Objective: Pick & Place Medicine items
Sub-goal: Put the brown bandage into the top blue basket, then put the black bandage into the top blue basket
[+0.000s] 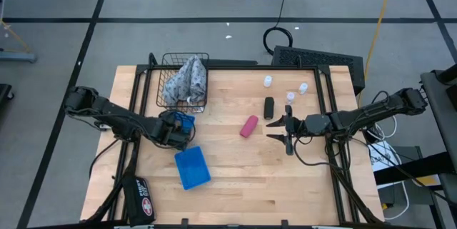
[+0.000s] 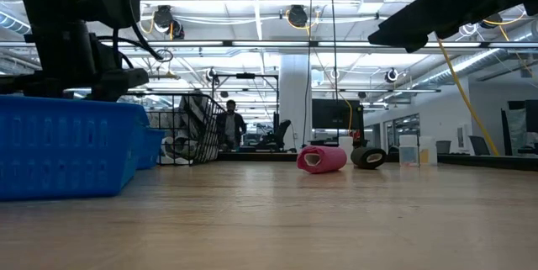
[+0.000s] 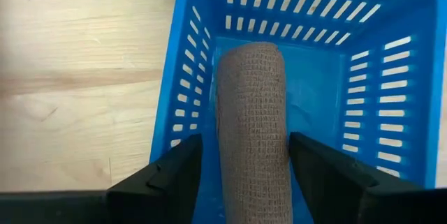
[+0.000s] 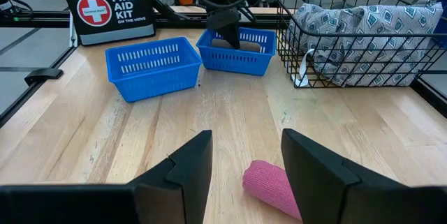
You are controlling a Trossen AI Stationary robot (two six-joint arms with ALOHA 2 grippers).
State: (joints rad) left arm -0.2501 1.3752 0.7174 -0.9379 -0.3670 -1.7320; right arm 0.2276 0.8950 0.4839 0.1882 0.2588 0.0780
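Observation:
A pink roll (image 1: 248,126) lies on its side on the wooden table, with a black bandage roll (image 1: 269,107) and three small white bottles (image 1: 268,80) (image 1: 303,88) (image 1: 290,97) beyond it. My right gripper (image 1: 270,130) is open and hovers just right of the pink roll (image 4: 276,189), fingers pointing at it. My left gripper (image 1: 177,125) is open over a small blue basket (image 1: 187,120). In the left wrist view a tan bandage roll (image 3: 251,119) sits in that basket (image 3: 391,77), between the fingers of my left gripper (image 3: 244,144). My left gripper comes down into the blue basket with a finger on each side of the tan bandage roll's near end (image 3: 253,175). A strip of blue shows between one finger (image 3: 181,165) and the roll. The other finger (image 3: 314,165) meets its outline, and I cannot tell whether it touches.
A black wire basket (image 1: 182,79) holding a grey patterned cloth bundle (image 1: 187,78) stands at the far left of the table. A second blue basket (image 1: 193,167) sits nearer the front edge, and a black first aid kit (image 1: 141,199) lies at the near left corner. Bare wood lies along the near edge.

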